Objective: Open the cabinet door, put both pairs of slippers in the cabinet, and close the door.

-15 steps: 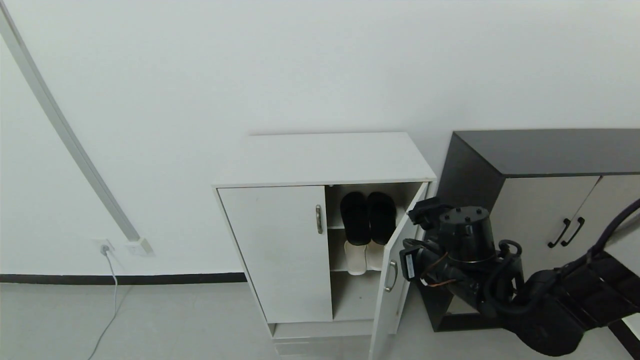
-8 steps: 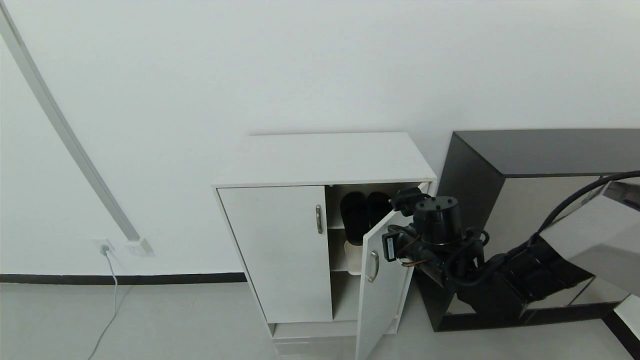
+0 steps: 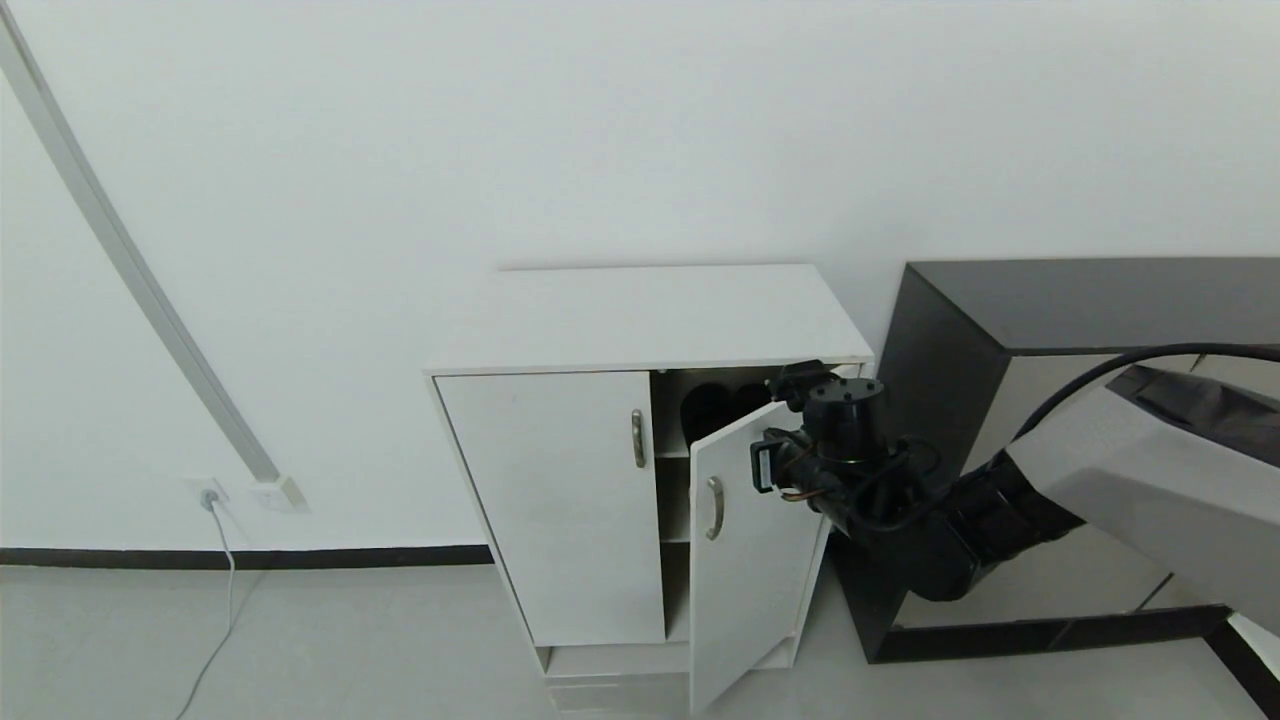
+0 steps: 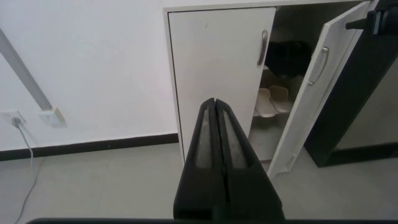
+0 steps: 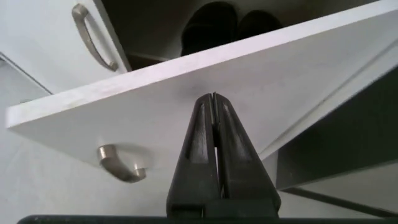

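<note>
Right end effector [image 5: 214, 96] is sitting with its two fingers squeezed tight together, holding nothing. Its tips are touching the outside face of the white cabinet door [image 3: 745, 560]. That door is hanging partly open, right in front of the tips.

Behind the door, farther in from the tips, the black slippers [image 4: 289, 57] are lying on the top shelf of the cabinet [image 3: 650, 315]. The pale slippers [image 4: 273, 102] are lying on the shelf below them. So both pairs are looking put away, and only the closing is left to do.

The door is looking like a flat, stiff board that is swinging on hinges at its far side. It is probably light and easy to push. Its face is looking smooth, so closed tips might be sliding on it. Pushing on the flat face near the free edge, close to the metal handle [image 3: 714, 508], should be turning it with the least effort. The handle is sitting off to the side of the tips, and it is better for pulling than for pushing.

Left end effector [image 4: 215, 101] is also clenched shut on nothing, and it is hanging well apart from the cabinet.
</note>
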